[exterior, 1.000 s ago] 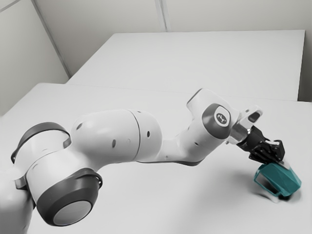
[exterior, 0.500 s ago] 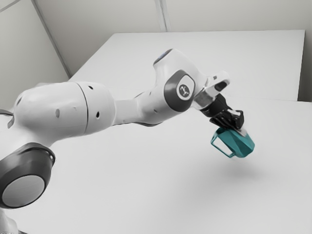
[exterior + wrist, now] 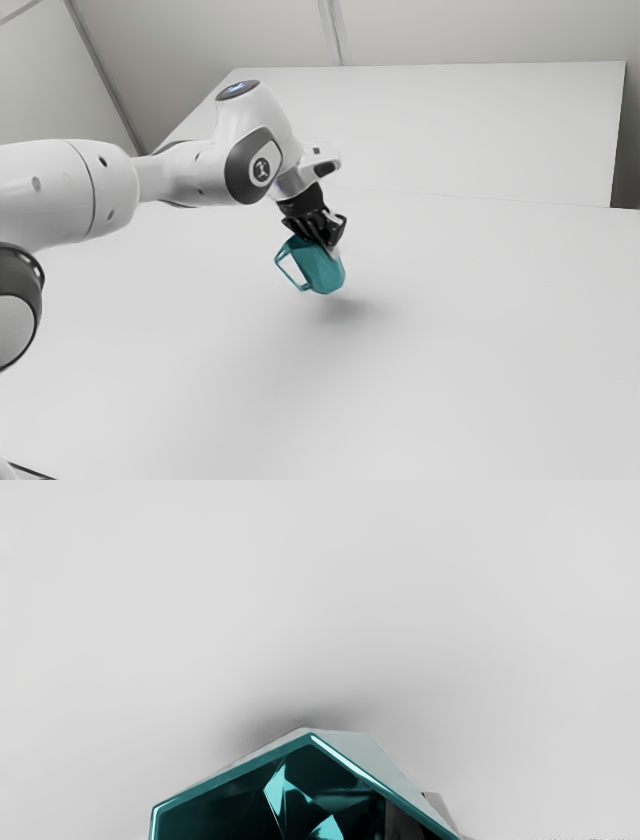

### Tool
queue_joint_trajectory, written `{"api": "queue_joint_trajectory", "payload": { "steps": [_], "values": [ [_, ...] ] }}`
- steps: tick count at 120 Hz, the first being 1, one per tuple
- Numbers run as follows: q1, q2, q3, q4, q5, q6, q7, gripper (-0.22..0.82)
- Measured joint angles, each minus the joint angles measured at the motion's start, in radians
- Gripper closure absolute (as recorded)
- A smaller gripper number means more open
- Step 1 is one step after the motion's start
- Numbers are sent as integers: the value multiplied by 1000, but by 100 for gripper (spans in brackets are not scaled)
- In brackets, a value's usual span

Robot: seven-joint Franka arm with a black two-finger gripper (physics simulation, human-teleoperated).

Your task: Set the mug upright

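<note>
Jaws grip the tilted mug [image 3: 322, 270] by its wall, beneath them and above the table [image 3: 480, 350].

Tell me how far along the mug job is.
Done: the mug is off the table, its shadow lying on the surface beneath it.
In hand: the gripper is shut on the mug's wall, mouth toward the hand, body tilted.
Left: probably level the mug, lower it base first, then let go.
</note>
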State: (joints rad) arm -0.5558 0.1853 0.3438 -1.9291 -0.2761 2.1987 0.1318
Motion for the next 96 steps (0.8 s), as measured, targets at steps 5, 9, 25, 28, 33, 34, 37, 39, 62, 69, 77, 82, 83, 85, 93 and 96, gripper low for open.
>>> {"api": "queue_joint_trajectory", "payload": {
  "steps": [5,9,25,28,33,34,37,39,62,69,77,82,83,85,93,96],
  "values": [
    [24,0,0,-10,23,-8,-9,79],
    [42,0,0,-14,38,-15,-15,79],
    [88,13,0,-17,109,-33,-40,79],
    [93,15,0,-17,123,-35,-45,79],
    [98,23,0,-17,145,-39,-54,79],
    [99,24,0,-17,149,-40,-55,79],
    [105,31,0,-17,159,-41,-60,79],
    [109,35,0,-17,164,-42,-63,79],
    [130,75,1,-12,246,-53,-92,79],
    [133,77,2,-7,283,-57,-99,79],
    [134,84,2,-1,323,-60,-106,79],
    [136,103,2,10,339,-60,-110,79],
    [136,107,2,13,342,-60,-110,79],
    [138,114,2,17,346,-59,-111,79],
    [147,131,1,33,358,-52,-112,79],
    [149,134,1,35,361,-45,-111,79]
  ]
}}
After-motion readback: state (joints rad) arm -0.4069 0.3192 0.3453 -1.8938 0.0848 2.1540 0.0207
